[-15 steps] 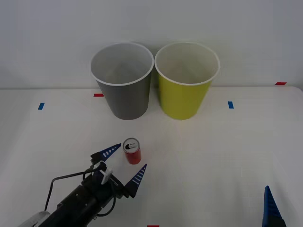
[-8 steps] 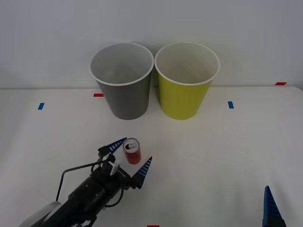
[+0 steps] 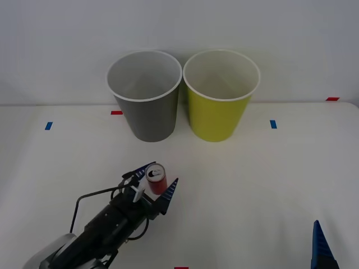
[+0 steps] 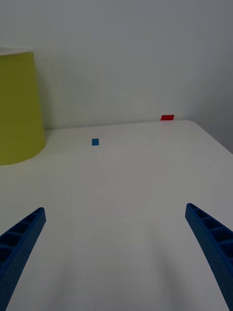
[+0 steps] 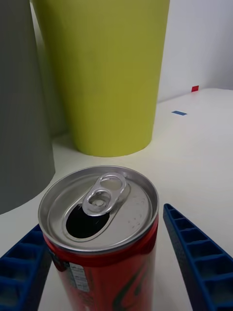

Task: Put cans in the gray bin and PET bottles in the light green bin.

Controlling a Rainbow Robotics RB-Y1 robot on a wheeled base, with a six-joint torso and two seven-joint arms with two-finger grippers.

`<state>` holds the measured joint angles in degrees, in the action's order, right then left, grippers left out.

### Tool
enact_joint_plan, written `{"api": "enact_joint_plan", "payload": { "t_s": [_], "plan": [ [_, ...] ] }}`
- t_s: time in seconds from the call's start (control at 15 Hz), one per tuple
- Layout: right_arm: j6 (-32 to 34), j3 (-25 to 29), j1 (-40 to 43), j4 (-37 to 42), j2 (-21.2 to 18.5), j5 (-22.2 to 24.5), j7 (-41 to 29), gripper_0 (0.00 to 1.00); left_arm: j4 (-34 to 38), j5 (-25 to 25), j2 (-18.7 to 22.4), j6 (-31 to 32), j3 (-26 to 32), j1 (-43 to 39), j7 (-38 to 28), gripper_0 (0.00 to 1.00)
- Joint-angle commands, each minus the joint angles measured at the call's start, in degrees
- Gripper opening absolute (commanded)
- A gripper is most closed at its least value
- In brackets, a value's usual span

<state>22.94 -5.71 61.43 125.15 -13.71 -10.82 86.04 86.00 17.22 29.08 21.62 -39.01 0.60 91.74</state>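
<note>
You see one red can (image 3: pixel 156 179), upright on the counter (image 3: pixel 252 179) before one gray bin (image 3: pixel 147 95) and one light green bin (image 3: pixel 220 95), between the closing left pincer's (image 3: pixel 155 179) fingers, its label unreadable; the right pincer (image 4: pixel 116 252) rests released.

One can, two bins.
One red can (image 3: pixel 156 179) stands near; one gray bin (image 3: pixel 146 95) far left, one light green bin (image 3: pixel 221 94) far right; two blue tape bits, two red at the far edge.

No legible text or labels.
</note>
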Motion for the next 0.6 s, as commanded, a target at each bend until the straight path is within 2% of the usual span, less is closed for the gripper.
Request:
{"api": "enact_joint_plan", "payload": {
  "t_s": [0.07, 0.47, 0.6],
  "plan": [
    [0.0, 0.0, 0.0, 0.0, 0.0, 0.01, 0.0, 1.0, 0.05, 0.27, 0.02, 0.53, 0.08, -0.07, 0.01, 0.0],
    [0.0, 0.0, 0.0, 0.0, 0.0, 0.01, 0.0, 1.0, 0.66, 0.09, 0.54, 0.44, 0.08, -0.16, -0.07, 0.0],
    [0.0, 0.0, 0.0, 0.0, 0.0, 0.01, 0.0, 1.0, 4.27, 1.15, 0.89, -3.87, 0.43, -0.33, -0.16, 0.0]
  ]
}}
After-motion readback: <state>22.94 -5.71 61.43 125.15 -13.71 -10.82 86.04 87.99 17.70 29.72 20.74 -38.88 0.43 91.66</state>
